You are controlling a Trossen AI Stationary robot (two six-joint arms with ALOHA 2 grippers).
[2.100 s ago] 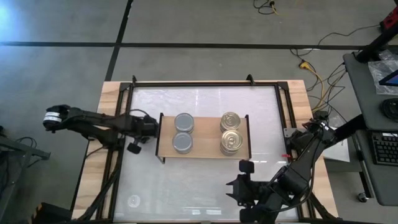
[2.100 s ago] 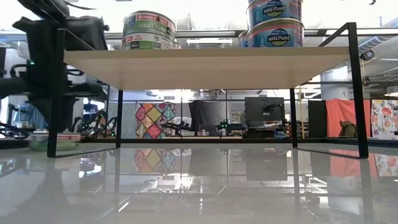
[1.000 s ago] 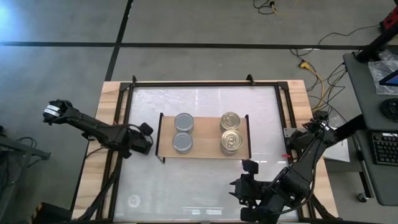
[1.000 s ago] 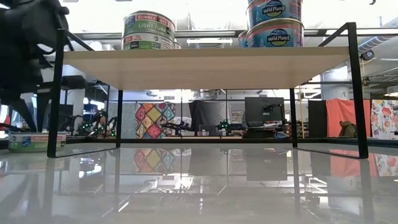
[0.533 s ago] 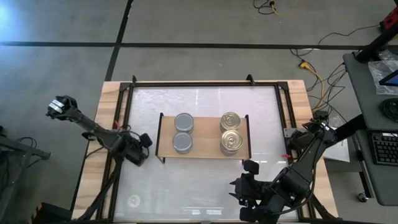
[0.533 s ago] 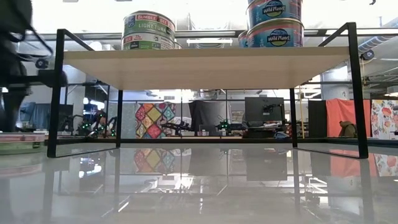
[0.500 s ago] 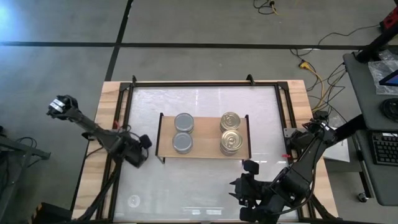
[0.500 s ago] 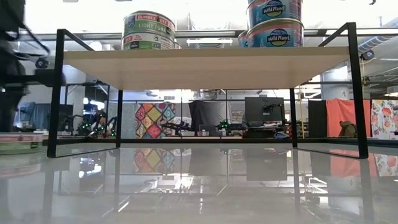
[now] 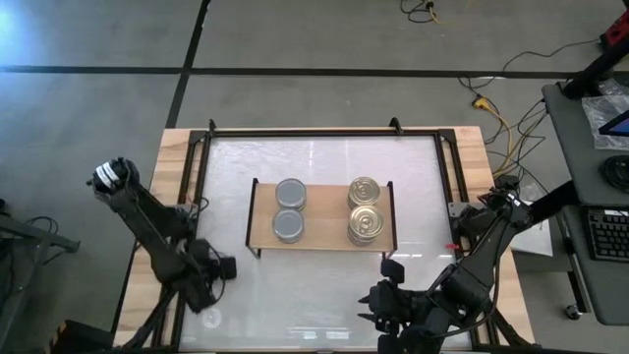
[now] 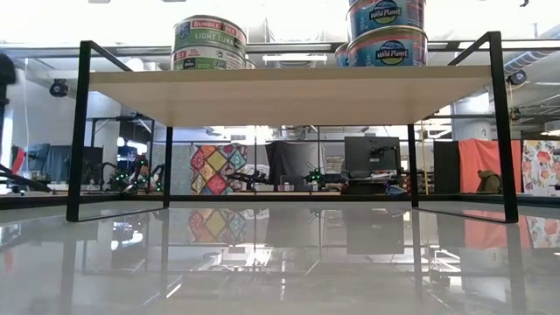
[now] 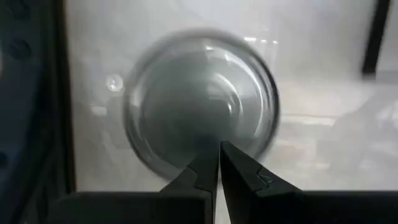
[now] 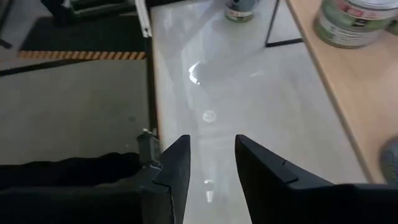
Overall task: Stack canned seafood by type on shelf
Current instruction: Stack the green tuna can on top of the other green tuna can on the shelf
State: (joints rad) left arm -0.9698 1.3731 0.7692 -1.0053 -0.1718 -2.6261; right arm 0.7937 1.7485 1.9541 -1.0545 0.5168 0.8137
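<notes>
left tool (image 11: 219, 163) hung closed and empty over a loose silver-topped can (image 11: 200, 106) that lay directly below and just ahead of its fingertips on the counter (image 9: 324, 295), near the front left corner and well apart from the shelf (image 9: 322, 212). we judged this the fetching step: our shelf already carried silver-topped cans (image 9: 290, 207) on the side nearer the left tool and gold-topped cans (image 9: 365, 207) on the far side, so the loose can belonged with the silver ones. the next move, as we read it, called for parting the fingers wide enough to straddle the rim, then lowering squarely, since a round tin can slip from an off-centre pinch. our right tool (image 12: 211, 163) waited high over the front of the counter, fingers a little apart and holding nothing.
</notes>
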